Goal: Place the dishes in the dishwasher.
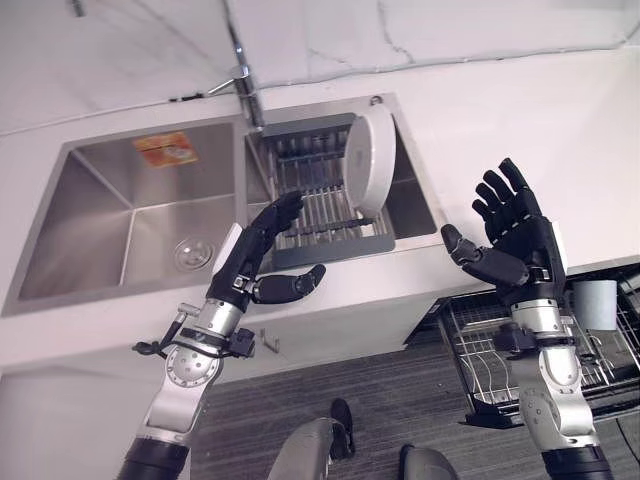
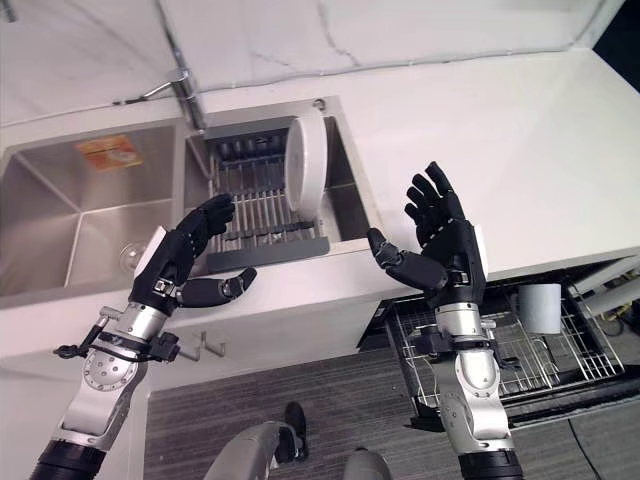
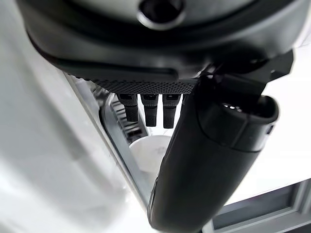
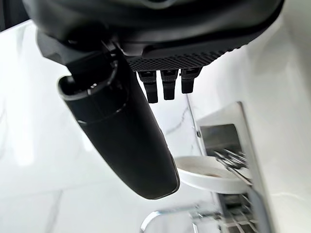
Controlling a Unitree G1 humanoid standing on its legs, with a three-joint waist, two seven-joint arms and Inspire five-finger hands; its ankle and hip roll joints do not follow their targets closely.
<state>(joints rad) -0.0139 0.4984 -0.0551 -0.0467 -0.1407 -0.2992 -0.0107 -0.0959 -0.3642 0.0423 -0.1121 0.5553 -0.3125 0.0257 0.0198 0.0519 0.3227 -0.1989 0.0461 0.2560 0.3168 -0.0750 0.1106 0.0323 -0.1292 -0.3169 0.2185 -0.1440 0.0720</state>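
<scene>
White plate (image 1: 372,160) upright in sink rack (image 1: 320,205); left robot hand (image 1: 255,255), right robot hand (image 1: 512,235) spread, empty

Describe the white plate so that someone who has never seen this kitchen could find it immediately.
Look at the steel double sink set in the white counter. Its right-hand basin holds a dark drying rack, and the white plate stands on edge at the rack's right side. It is the only dish there.
</scene>
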